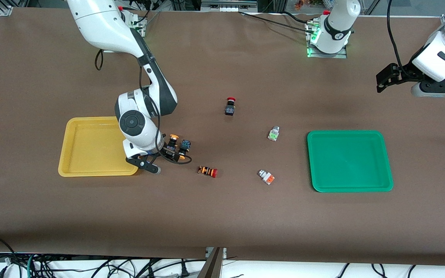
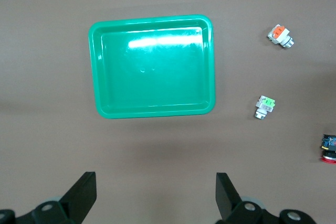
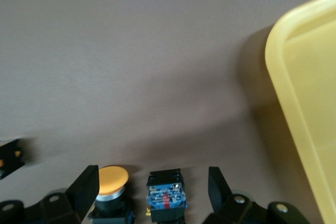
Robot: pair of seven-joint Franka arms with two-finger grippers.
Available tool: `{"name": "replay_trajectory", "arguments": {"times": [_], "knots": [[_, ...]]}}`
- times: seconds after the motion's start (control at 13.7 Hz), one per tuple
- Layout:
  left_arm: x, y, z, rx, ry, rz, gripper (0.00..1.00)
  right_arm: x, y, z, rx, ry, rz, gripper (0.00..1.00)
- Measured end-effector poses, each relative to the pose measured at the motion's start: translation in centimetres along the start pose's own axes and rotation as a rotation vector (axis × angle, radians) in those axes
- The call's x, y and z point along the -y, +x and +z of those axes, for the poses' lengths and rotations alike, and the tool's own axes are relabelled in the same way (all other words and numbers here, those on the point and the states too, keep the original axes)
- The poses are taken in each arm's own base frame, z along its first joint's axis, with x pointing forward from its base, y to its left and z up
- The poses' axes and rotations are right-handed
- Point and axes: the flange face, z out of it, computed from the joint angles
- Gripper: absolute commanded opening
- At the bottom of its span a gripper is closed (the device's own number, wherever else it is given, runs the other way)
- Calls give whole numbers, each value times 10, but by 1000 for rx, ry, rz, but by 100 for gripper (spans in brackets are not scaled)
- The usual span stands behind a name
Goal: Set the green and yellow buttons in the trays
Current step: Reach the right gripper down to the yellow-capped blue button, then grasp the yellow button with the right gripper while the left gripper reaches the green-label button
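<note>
Two black-bodied buttons with orange-yellow caps (image 1: 173,141) (image 1: 184,148) sit side by side next to the yellow tray (image 1: 91,148). My right gripper (image 1: 170,151) is low and open, and both buttons lie between its fingers in the right wrist view: one cap up (image 3: 111,179), one showing a blue underside (image 3: 167,195). The green-faced button (image 1: 273,133) and the orange-faced button (image 1: 266,176) lie near the green tray (image 1: 348,160). My left gripper (image 1: 383,79) waits open and empty, high over the left arm's end of the table.
A black button with a red cap (image 1: 230,106) stands mid-table. An orange-and-black striped button with a red cap (image 1: 208,171) lies nearer the front camera than the yellow-capped pair. Both trays hold nothing. The yellow tray's rim (image 3: 278,72) is close beside my right gripper.
</note>
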Motion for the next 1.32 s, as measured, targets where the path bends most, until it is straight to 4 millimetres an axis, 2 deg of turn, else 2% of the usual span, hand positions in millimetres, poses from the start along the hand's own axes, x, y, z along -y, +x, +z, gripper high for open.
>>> {"name": "replay_trajectory", "arguments": {"times": [0.37,0.51,0.73,0.88,1.02,1.1,1.32], "knots": [[0,2,4,8,0,0,100,-3,-12,23,8,29,25,90],[-2,11,22,45,-1,4,100,0,-14,23,7,35,24,88],[-23,37,75,126,-2,43,100,-1,-17,29,-10,49,25,87],[-49,61,111,135,-6,84,100,-5,-20,36,-16,50,26,83],[-83,81,148,149,-9,135,100,-9,-29,47,2,32,22,78],[-104,90,169,146,-12,163,100,-10,-32,50,6,26,20,69],[-158,101,245,194,-44,221,100,-10,-32,49,3,29,20,32]]}}
